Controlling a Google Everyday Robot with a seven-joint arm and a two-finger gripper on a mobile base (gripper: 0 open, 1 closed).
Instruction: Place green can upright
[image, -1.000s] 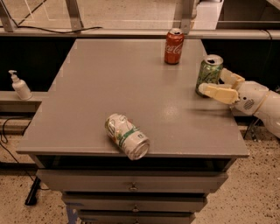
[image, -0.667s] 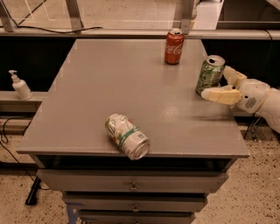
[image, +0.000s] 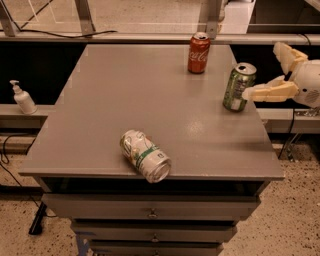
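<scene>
**Claw spread wide at the counter's right rim**

The claw hung at the far right of the view, just past the right rim of the counter and a little above its top. Its two cream fingers stood well apart, with nothing between them. The lower finger lay nearly level, pointing left over the counter's rim. The upper finger angled up and to the left. Both joined a rounded white wrist housing, which the frame edge cut off; the rest of the arm lay out of view.

Pincer beside green can at right edge; red can near behind, middle tabletop free.
</scene>
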